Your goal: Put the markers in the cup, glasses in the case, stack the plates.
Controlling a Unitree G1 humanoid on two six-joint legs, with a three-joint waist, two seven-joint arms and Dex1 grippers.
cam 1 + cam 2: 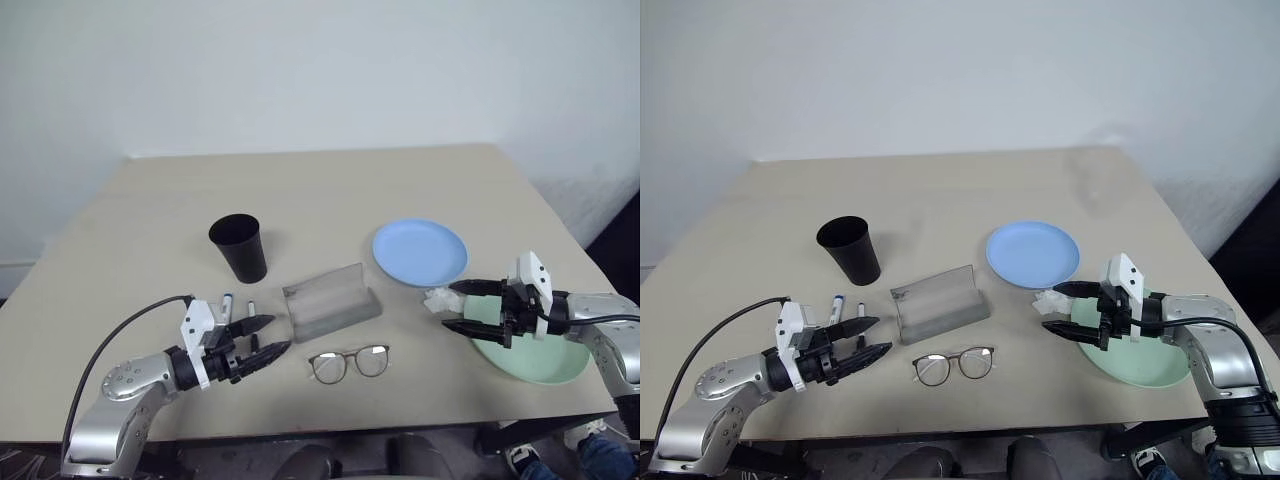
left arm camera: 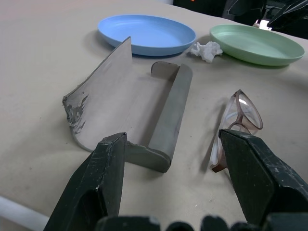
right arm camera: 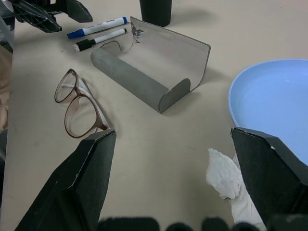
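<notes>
I have both hands spread wide and empty: the left hand [image 1: 268,335] hovers low over the worktop [image 1: 330,185] just beside the 2 markers [image 3: 98,32], the right hand [image 1: 462,306] over the back-left rim of the mint green plate [image 1: 560,366], close to the crumpled tissue [image 1: 437,299]. The black cup [image 1: 239,248] stands upright behind the markers; the grey case [image 1: 330,302] lies open mid-worktop, the glasses [image 1: 349,362] just in front of it, the light blue plate [image 1: 420,251] behind the tissue. My worry: the slim markers could roll away under a poor pinch, the cup could tip on insertion, and the tissue could get dragged along with the plate. I can read no brand or writing anywhere.
</notes>
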